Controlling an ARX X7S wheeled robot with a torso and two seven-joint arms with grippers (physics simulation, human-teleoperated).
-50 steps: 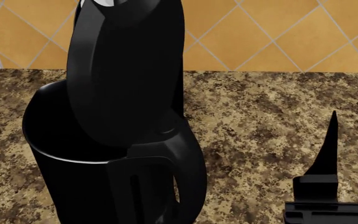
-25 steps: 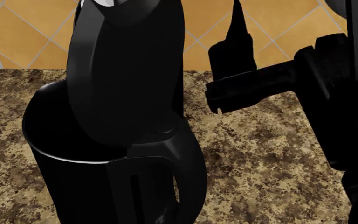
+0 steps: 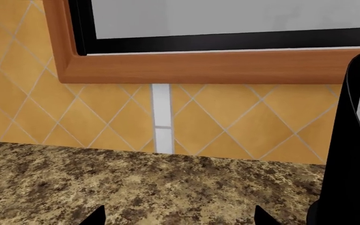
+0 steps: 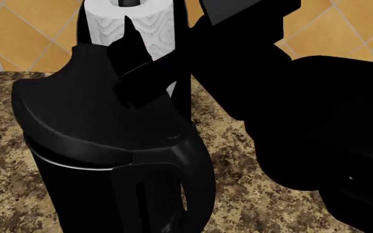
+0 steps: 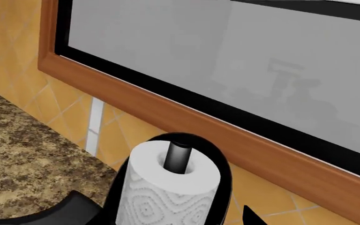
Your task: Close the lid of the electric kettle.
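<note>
Lid [image 4: 76, 116] now swung down from upright, lying nearly flat on the electric kettle [image 4: 118, 194] at 8 o'clock on the granite counter [image 4: 251, 194]. Right gripper [image 4: 138, 73] has moved onto the lid's rear edge, finger spread unclear. Paper-towel roll [image 4: 131, 24] now exposed at 12 o'clock. Left gripper [image 3: 176, 218] tips apart.

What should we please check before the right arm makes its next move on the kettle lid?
1. Lid down over electric kettle rim: nearly; thin gap at the front, not ok.
2. Right gripper over the lid: ok.
3. Jaws open or shut: cannot tell.
4. Paper-towel roll behind the kettle upright: ok.
5. Left gripper away from the kettle, over granite counter: ok.
</note>
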